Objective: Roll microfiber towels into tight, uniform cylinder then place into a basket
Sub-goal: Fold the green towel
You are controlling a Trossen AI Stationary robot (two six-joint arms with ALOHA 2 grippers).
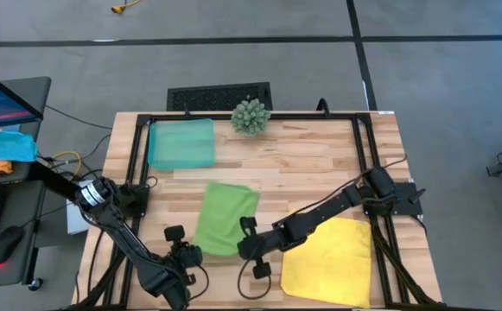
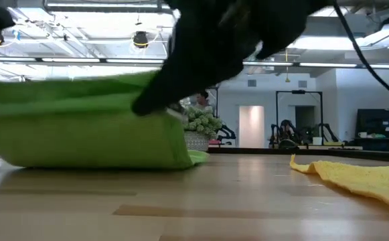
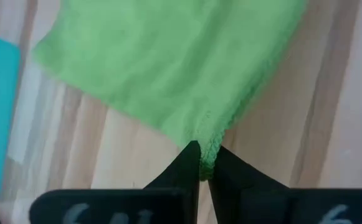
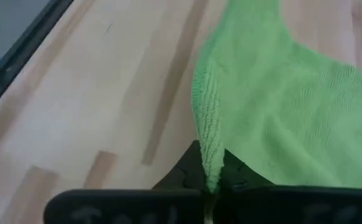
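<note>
A leaf-green microfiber towel (image 1: 225, 218) lies mid-table, its long axis running from the near edge toward the potted plant. It looks soft, light and floppy. The left gripper (image 3: 200, 167) and right gripper (image 4: 210, 180) each pinch a near corner, jaws clamped on cloth.

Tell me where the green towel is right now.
In the high view the green towel lies mid-table, between the basket and the yellow towel, its near corners pinched by the left gripper and right gripper.
</note>
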